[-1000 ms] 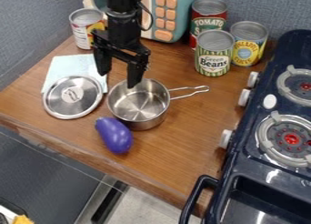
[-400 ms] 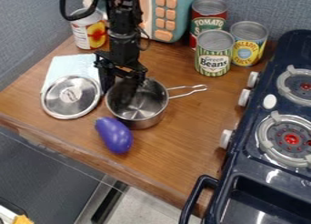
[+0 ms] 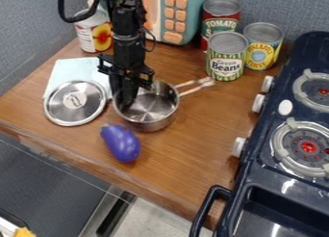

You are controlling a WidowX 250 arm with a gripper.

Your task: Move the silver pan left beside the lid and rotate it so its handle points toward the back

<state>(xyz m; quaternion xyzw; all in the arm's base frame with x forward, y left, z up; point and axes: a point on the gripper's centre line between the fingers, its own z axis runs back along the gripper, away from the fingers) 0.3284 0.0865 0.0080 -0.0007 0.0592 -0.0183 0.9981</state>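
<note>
**Camera view: Holding the Saucepan by Its Rim**

We find the saucepan [image 3: 151, 123] at mid-counter [image 3: 186, 159], between the steel lid [image 3: 67, 113] and the dark blue stove [image 3: 269, 113]. The gripper [image 3: 122, 97] is at the pan's lid-side rim, opposite the handle [image 3: 207, 82]. We judge its jaws nearly closed, with the thin wall pinched between them: one finger inside the pan, the other outside. We cannot tell whether the base touches the wood.

1. Maintain firm, even pressure. An off-centre rim grip leaves the handle's weight on the far side, so the pan may tip or swivel.
2. Keep the fingers in line with the wall; twisting could let the smooth metal slip.
3. Move slowly and keep the pan level.
4. Watch the handle, which points past the green-striped can [image 3: 225, 62] and is blurred here. We should allow it swing room.
5. Keep the base clear of the purple eggplant [image 3: 120, 143], just beside the pan, and of the lid, which partly covers the pale cloth [image 3: 69, 69].
</note>
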